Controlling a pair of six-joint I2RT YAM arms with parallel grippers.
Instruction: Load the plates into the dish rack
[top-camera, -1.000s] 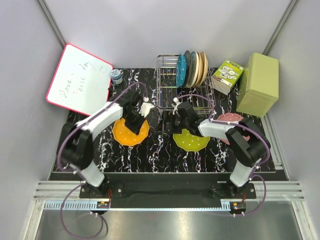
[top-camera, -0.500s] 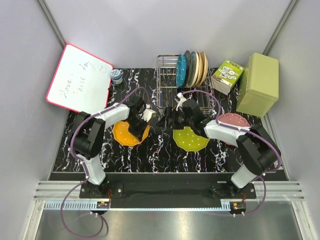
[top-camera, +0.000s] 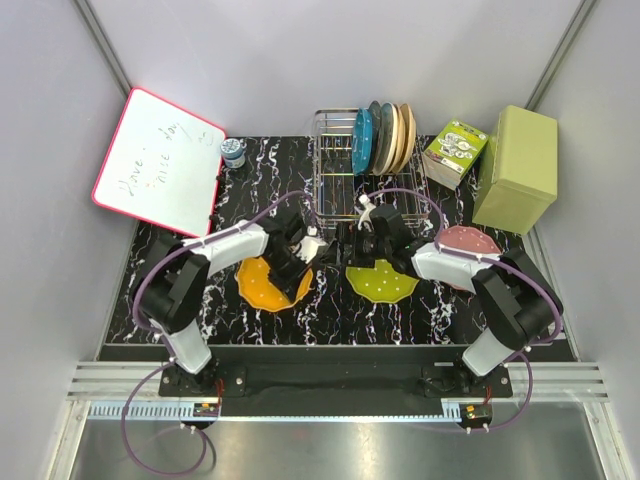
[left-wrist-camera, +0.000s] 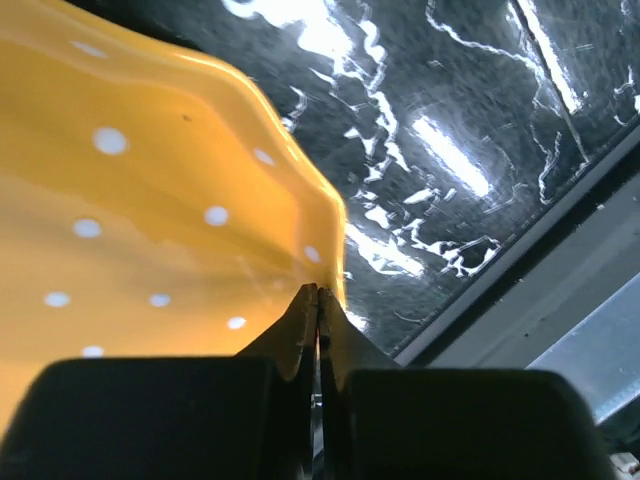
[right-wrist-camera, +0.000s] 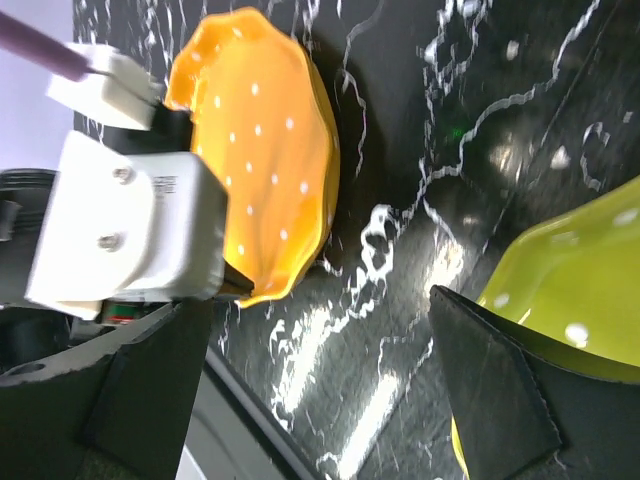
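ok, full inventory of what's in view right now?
orange plate: 1, white-dotted, front left
yellow-green plate: 1, front centre-right
pink plate: 1, right, partly behind the right arm
blue plate: 1, upright in rack
other racked plates: at least 4, dark teal, beige, tan, beside the blue
dish rack: 1, chrome wire, back centre
whiteboard: 1, pink-framed, back left
small jar: 1, bluish, by whiteboard
printed box: 1, green-white, right of rack
olive-green box: 1, back right
table: 1, black marbled
left end effector: shut on orange plate's rim
right end effector: open, between orange and yellow-green plates
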